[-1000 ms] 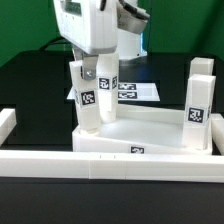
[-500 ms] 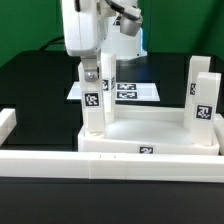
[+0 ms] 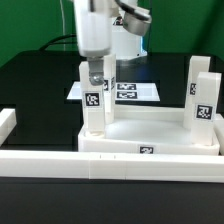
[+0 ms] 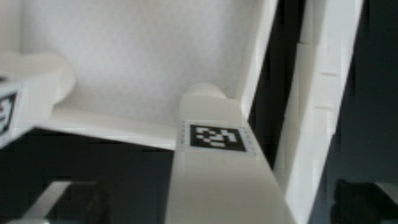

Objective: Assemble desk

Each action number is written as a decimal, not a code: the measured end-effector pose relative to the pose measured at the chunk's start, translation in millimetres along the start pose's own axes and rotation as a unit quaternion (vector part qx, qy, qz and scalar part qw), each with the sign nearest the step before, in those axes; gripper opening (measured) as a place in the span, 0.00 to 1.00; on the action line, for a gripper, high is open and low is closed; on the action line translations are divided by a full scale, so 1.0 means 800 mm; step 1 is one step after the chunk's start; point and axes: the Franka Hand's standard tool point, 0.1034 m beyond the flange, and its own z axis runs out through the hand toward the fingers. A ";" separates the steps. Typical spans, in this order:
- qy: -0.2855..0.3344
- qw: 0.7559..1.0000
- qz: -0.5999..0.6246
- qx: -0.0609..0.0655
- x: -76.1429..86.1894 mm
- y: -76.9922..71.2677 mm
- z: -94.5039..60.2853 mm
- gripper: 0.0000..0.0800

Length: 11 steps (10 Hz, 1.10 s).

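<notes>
Compared with half a second ago, the gripper (image 3: 96,73) stands more upright and a little more toward the exterior view's right, and the leg (image 3: 94,98) under it now looks straight instead of slightly tilted. This leg stands upright in the tabletop (image 3: 150,135) corner at the exterior view's left, with its tag facing the camera. The gripper fingers are around the top of the leg; the jaws are opening to let go of it. A second leg (image 3: 201,95) stands upright in the corner at the exterior view's right. The tabletop lies just behind the long white border wall (image 3: 110,163). Behind the desk, the marker board (image 3: 135,91) lies flat on the black table (image 3: 30,85). In the wrist view, a tabletop corner with a tag (image 4: 217,136) is visible, and the picture is blurred.
</notes>
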 end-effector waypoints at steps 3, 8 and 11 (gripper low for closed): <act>0.000 0.994 -0.109 0.000 -0.002 0.000 0.000 0.81; 0.007 0.940 -0.340 -0.009 -0.002 0.000 0.000 0.81; 0.007 0.887 -0.462 -0.011 0.001 0.001 0.000 0.81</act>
